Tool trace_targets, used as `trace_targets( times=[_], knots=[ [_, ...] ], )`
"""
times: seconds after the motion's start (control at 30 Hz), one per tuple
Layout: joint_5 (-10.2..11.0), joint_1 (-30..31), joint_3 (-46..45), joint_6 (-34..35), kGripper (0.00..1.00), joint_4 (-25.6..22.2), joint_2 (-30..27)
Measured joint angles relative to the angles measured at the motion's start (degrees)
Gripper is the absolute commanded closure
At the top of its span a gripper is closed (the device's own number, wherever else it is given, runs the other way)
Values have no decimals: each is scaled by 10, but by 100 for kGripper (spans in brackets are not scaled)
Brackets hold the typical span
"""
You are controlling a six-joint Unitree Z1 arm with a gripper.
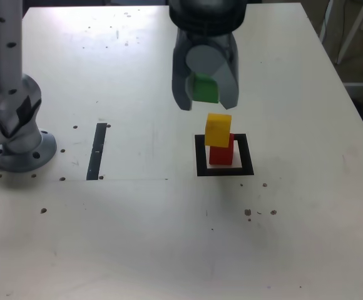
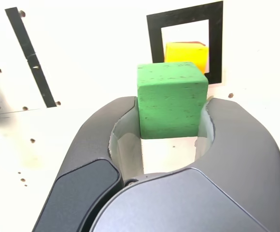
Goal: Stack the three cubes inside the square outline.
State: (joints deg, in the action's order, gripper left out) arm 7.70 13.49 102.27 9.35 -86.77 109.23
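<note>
Strip [image 1: 96, 150] lies apart from outline [image 1: 200, 164]

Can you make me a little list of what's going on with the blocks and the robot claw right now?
gripper: shut on the green cube, held in the air above the stack
yellow cube: on top of the red cube, sitting a bit crooked
red cube: inside the square outline
black strip: flat on the table
</note>
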Motion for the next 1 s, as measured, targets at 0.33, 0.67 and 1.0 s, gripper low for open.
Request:
trace_targets(
  times=[0.33, 0.67, 1.0],
  knots=[
    [-12, -27, -66, -5, 61, 85, 7],
    [-13, -31, -79, -9, 61, 96, 1],
    [-23, -31, -98, -10, 61, 128, 0]
  ],
)
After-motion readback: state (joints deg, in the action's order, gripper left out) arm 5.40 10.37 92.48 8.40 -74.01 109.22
